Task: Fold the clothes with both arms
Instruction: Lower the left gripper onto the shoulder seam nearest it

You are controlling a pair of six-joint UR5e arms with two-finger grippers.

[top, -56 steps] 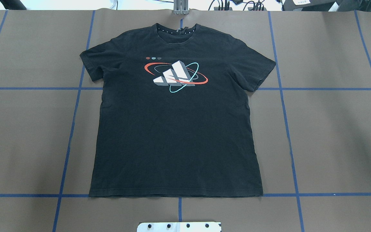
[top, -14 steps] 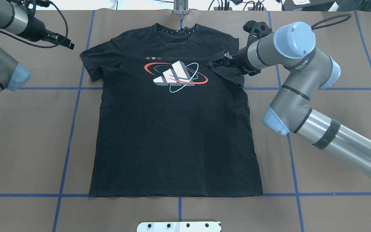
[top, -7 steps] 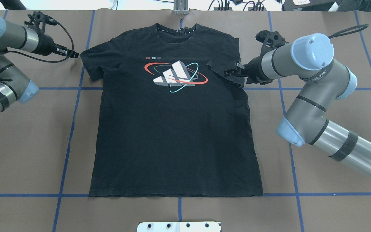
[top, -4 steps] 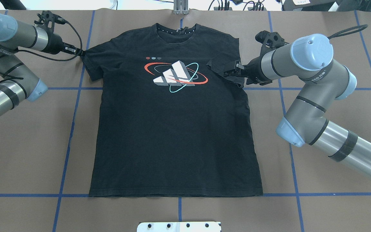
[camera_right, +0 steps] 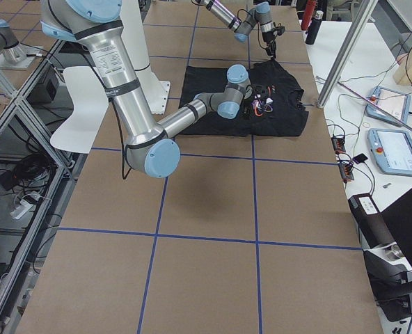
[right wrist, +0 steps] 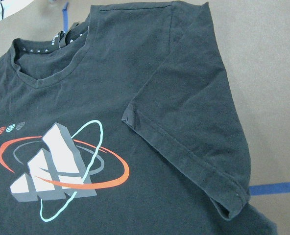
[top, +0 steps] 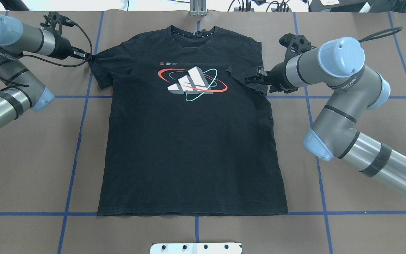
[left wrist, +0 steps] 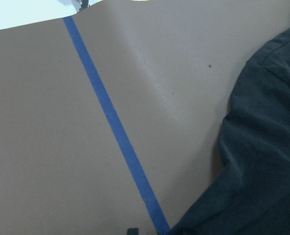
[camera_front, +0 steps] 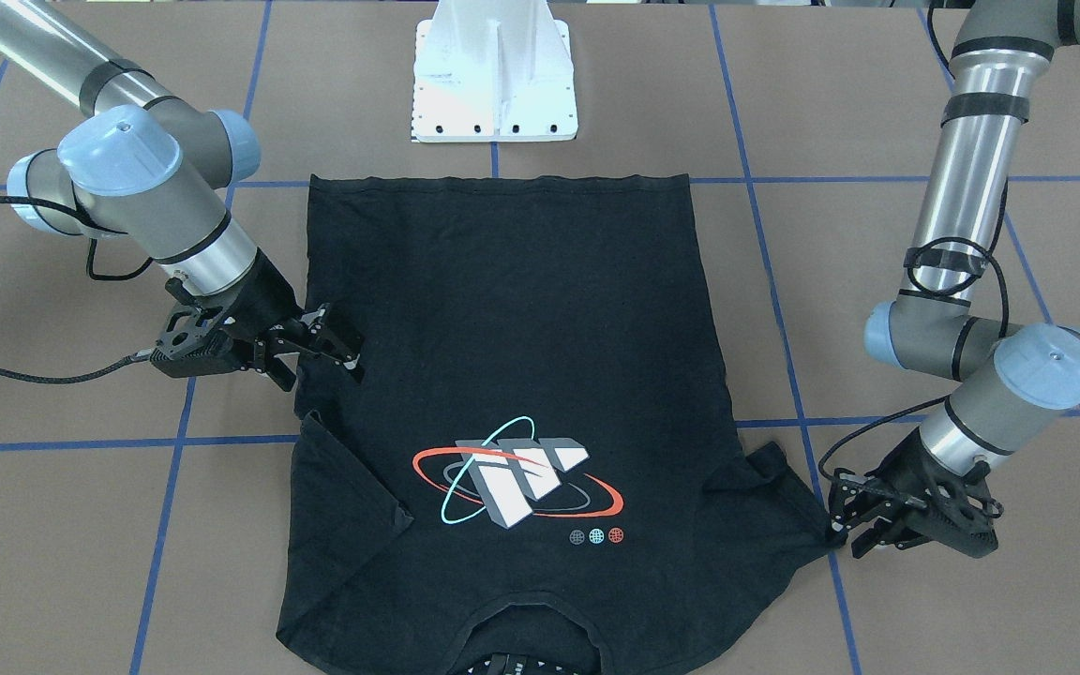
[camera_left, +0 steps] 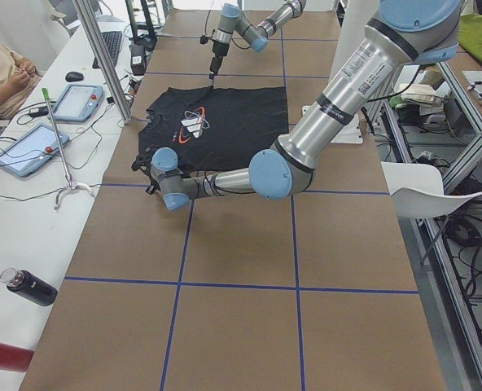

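Overhead exterior view: the shirt (top: 189, 151) lies flat on the table (top: 365, 123), logo (top: 190, 83) up. Its long axis runs straight away from the robot, with the collar (top: 192, 33) at the far end and the hem (top: 192, 212) nearest the base. The right sleeve (right wrist: 194, 112) is already flipped in over the chest, just beside the logo, so that side looks done. The right gripper (top: 254, 77) hovers over that folded sleeve with its fingers spread and nothing between them. The left gripper (top: 88, 58) is right at the tip of the left sleeve (top: 100, 67), which sticks out sideways toward it. Honestly can't tell if it has pinched the cloth yet, since the fingers are too small and dark against the black fabric. The left wrist view only shows the sleeve edge and a blue tape line (left wrist: 110, 122). The bit that matters is that the left sleeve lies straight ahead of the left gripper, and that arm is by far the nearer one. So the next fold probably goes inward across the long axis, toward the logo, mirroring the other side. As for writing, the logo is three slanted white blocks with an orange-red and a cyan ring, adidas-style, but there's no brand word to read. Three tiny round icons (top: 167, 64) sit near it. The lettering on the right arm is too small to make out.
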